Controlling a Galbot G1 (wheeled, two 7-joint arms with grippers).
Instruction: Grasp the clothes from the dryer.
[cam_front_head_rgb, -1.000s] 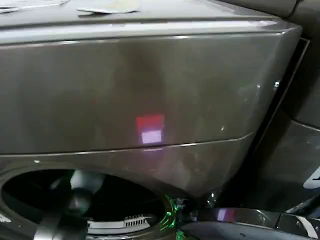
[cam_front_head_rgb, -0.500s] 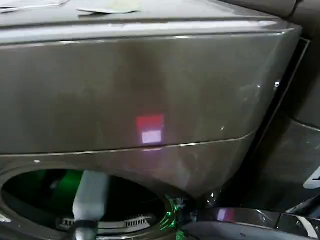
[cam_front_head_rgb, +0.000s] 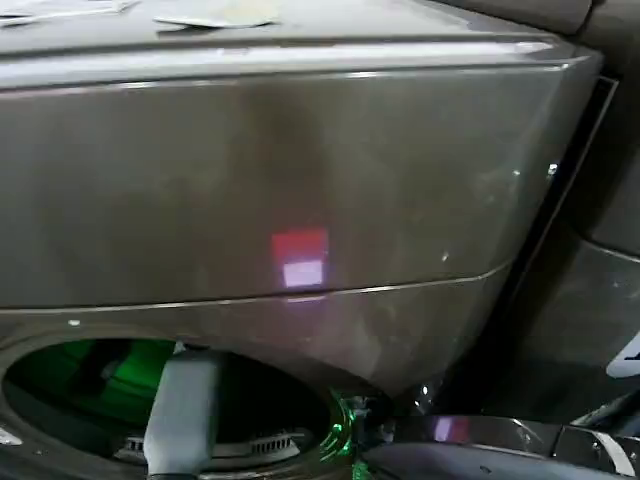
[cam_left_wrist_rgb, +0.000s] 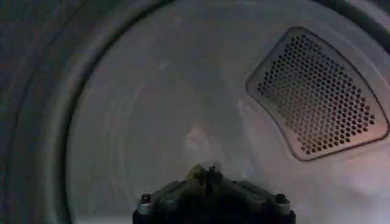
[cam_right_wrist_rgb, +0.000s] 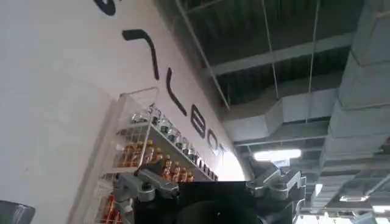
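The dryer (cam_front_head_rgb: 300, 190) is filling the head view: a large dark bronze-grey machine with a smooth, glossy upper panel carrying a small red light (cam_front_head_rgb: 300, 258). Its round drum mouth (cam_front_head_rgb: 90, 390) is lying open at the lower left, and a green glow is showing on the interior.

The left arm (cam_front_head_rgb: 182, 410), a pale grey cylindrical link, is reaching into the drum mouth. In the left wrist view, the left end effector (cam_left_wrist_rgb: 207, 176) is sitting deep inside the drum, facing the smooth, matte metal rear wall (cam_left_wrist_rgb: 170, 109), which is circular and ringed by a raised rim. A rounded, roughly triangular vent panel (cam_left_wrist_rgb: 317, 91) of perforated metal is set into that wall. A small scrap of yellow-green fabric, the clothes (cam_left_wrist_rgb: 196, 173), is showing at the tips of the left end effector, whose fingers are clenched around it.

The right end effector (cam_right_wrist_rgb: 213, 195) is parked away from the dryer, pointing upward toward a white wall (cam_right_wrist_rgb: 55, 79) with dark lettering, a wire shelf (cam_right_wrist_rgb: 152, 152) of bottles and an exposed ceiling with ducts. Its two metallic fingers (cam_right_wrist_rgb: 143, 182) are standing apart, released and holding nothing.
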